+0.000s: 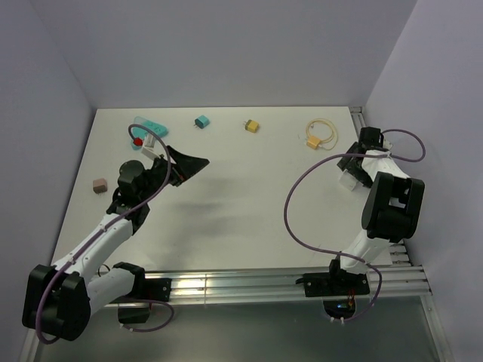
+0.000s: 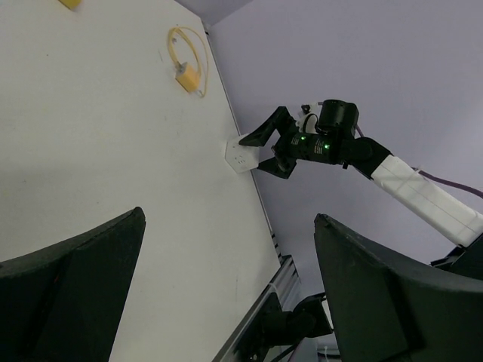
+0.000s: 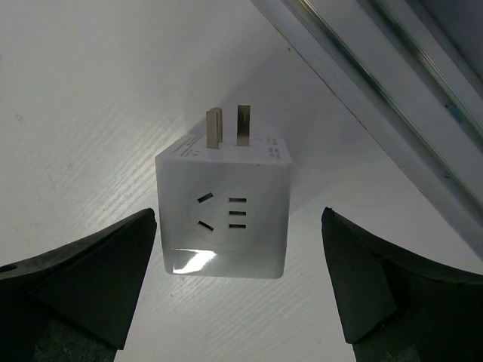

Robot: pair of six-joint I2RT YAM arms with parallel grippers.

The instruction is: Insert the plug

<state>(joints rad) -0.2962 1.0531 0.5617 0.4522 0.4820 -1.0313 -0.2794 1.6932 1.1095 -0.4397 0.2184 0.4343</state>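
A white cube adapter (image 3: 224,215) lies on the white table near its right edge, two metal prongs (image 3: 226,127) pointing away and a socket face turned toward the right wrist camera. My right gripper (image 3: 238,226) hovers just over it, open, with one finger on each side and neither touching. From above, the cube (image 1: 349,182) shows under the right gripper (image 1: 350,170). My left gripper (image 1: 193,169) hangs open and empty above the left part of the table, facing the cube (image 2: 240,157). A teal plug (image 1: 202,121) and a yellow plug (image 1: 252,126) lie at the back.
A coiled yellow cable with a plug (image 1: 320,134) lies at the back right. A teal strip sits at the back left, with a pink block (image 1: 98,185) at the left edge. Metal rails (image 1: 279,283) run along the near edge, and another rail (image 3: 392,98) runs beside the cube.
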